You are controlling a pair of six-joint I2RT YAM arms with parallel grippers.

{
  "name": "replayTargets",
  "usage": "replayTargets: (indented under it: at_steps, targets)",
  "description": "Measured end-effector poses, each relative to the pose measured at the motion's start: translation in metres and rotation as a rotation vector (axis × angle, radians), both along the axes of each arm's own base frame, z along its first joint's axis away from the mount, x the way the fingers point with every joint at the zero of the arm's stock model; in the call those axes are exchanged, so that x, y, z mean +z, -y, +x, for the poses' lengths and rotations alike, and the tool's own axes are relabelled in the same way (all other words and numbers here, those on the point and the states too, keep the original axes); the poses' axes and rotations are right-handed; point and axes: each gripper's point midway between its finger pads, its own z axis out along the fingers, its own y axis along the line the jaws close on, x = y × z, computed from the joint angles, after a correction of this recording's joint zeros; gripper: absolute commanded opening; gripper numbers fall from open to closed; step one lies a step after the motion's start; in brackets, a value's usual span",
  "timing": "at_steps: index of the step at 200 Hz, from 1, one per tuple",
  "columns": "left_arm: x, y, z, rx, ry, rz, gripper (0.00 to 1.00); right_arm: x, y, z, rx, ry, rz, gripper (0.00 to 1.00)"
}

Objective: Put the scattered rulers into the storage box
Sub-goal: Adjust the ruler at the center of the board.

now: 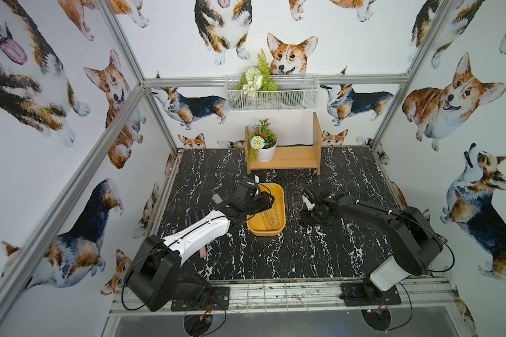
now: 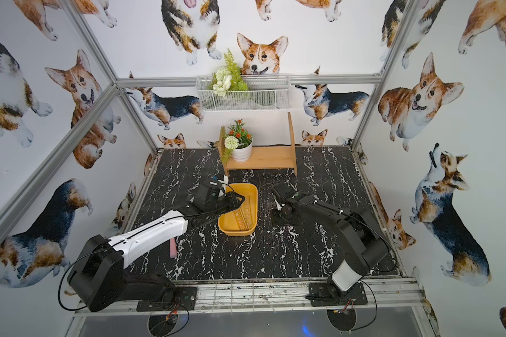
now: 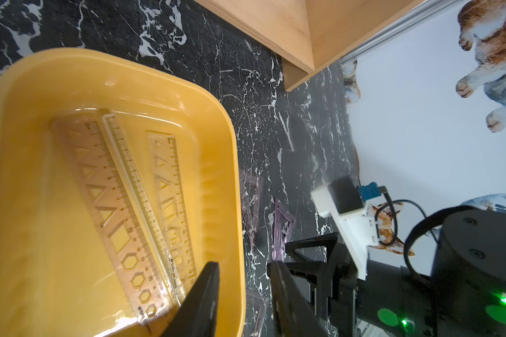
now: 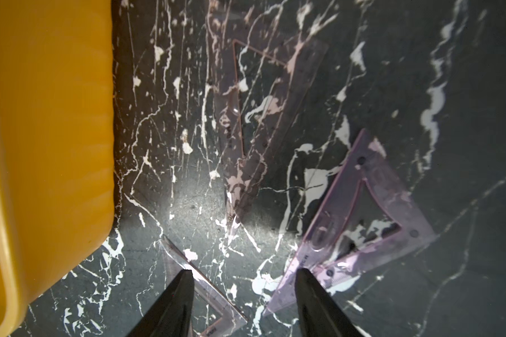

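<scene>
- The left gripper [image 3: 244,265] has its jaws apart and nothing between them. One finger [image 3: 205,291] hangs over the inside of the storage box [image 3: 70,70] and the other hangs outside its wall, so the rim runs through the gap.
- Three straight rulers lie flat on the floor of the storage box. A stencil ruler [image 3: 111,210] has triangle and hexagon cut-outs, and a plain clear ruler [image 3: 138,201] lies along its edge. A second stencil ruler [image 3: 173,204] lies just beside them.
- The right gripper [image 4: 245,271] points down at the black marble table [image 4: 465,116] beside the box, with its jaws spread wide and empty.
- A clear set square [image 4: 211,287] lies partly under one of its fingers.
- A purple set square [image 4: 387,189] has a corner reaching the other finger; I cannot tell whether they touch.
- A pale, long set square [image 4: 275,131] lies farther out on the table, between the box wall and the purple one and apart from both.
- In both top views the box sits mid-table between the two arms.
- A wooden shelf [image 1: 292,159] holding a potted plant [image 1: 265,151] stands at the back, below a wire basket [image 1: 275,99] on the wall.
</scene>
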Motion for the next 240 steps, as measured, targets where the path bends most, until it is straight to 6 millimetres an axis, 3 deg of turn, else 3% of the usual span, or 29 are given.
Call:
replayTargets:
  at_steps: [68, 108, 141, 196, 240]
  targets:
    - [0.001, -0.002, 0.001, 0.012, 0.006, 0.006, 0.36, -0.021, -0.006, -0.021, 0.007, -0.075, 0.059, 0.61]
    - [0.001, -0.002, 0.001, 0.012, 0.007, 0.006, 0.36, -0.021, -0.006, -0.022, -0.002, -0.054, 0.075, 0.62]
    - [0.002, -0.002, 0.001, 0.012, 0.008, 0.005, 0.36, -0.021, 0.011, -0.028, -0.049, -0.048, 0.036, 0.69]
    - [0.004, 0.001, 0.001, 0.005, 0.014, 0.0, 0.36, -0.019, 0.06, -0.021, -0.217, -0.034, 0.005, 0.72]
    - [0.001, 0.0, -0.003, 0.003, 0.01, 0.003, 0.36, -0.015, 0.056, -0.004, -0.223, -0.029, 0.019, 0.74]
